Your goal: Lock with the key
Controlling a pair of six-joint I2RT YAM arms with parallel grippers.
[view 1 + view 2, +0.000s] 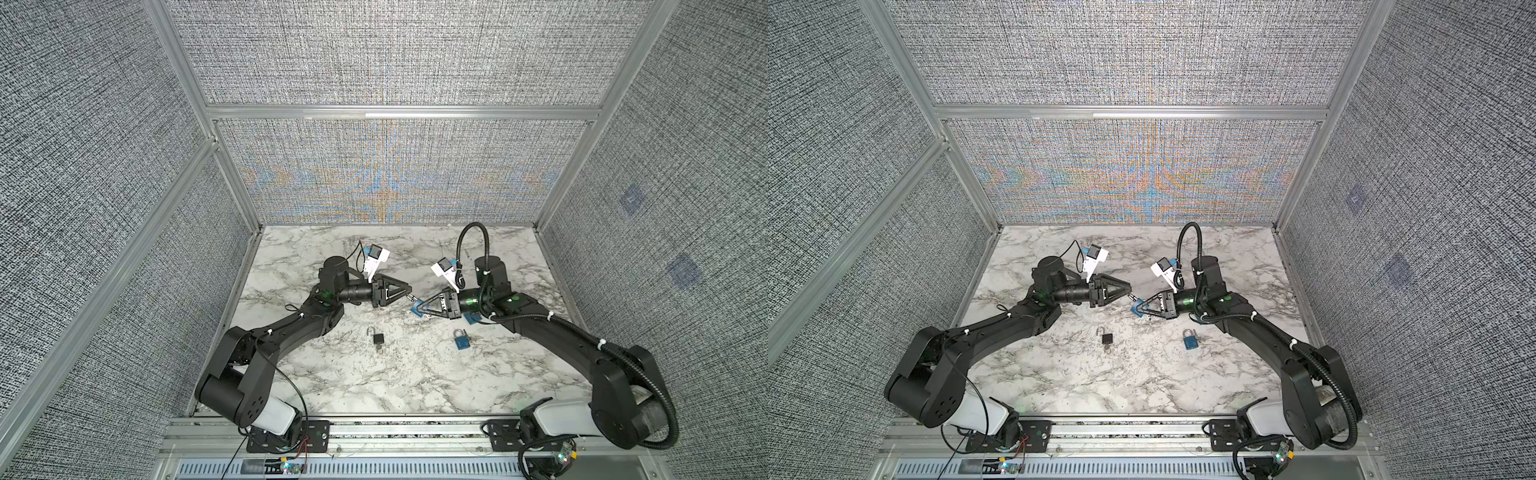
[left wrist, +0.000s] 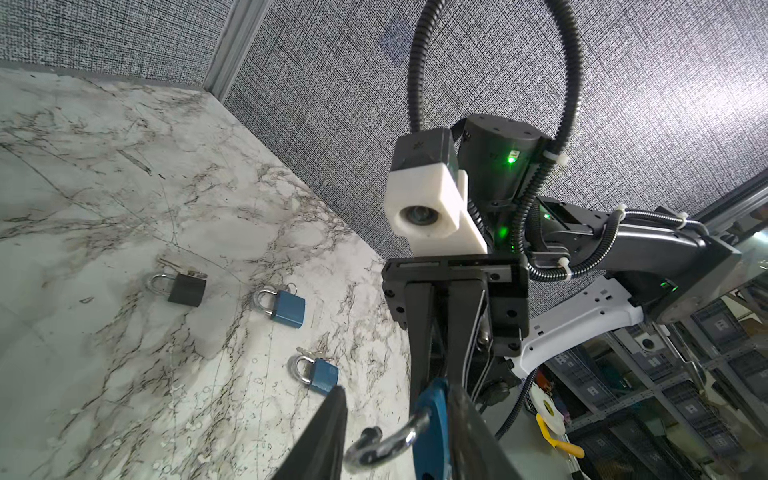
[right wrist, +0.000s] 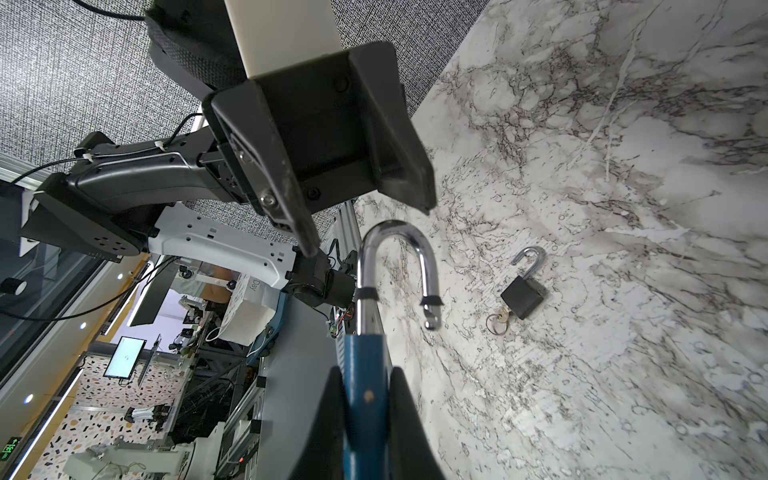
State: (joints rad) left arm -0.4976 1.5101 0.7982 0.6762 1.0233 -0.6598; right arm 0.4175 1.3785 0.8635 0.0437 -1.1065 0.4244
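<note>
blue padlock (image 3: 365, 357) is up off the bench (image 1: 374, 386), hanging over roughly the middle of it. Its body is pinched tight between the right fingers (image 3: 326, 415), with the shackle (image 3: 395, 230) pointing across at the other arm. That shackle is swung open and its free end is clear of the body, so nothing's locked on this one yet. The left fingers (image 3: 282, 195) are parted and sit right at the top of the shackle loop, more or less straddling it. They aren't grasping anything, and I honestly can't tell if they touch the steel or are just beside it. My read: pickup is done and lining up is basically done. What's left is the real work, pushing the shackle into the body and then sorting out the key. I can't see a key on the held lock from any angle, since its underside is buried in the right fingers. Closer to the front edge of the bench there's a black padlock (image 3: 523, 297) with its shackle open and a key (image 3: 503, 316) on a ring at its base. There's also a second blue padlock (image 1: 461, 341) by the right arm, and its shackle looks shut. So the black one probably needs doing too.
</note>
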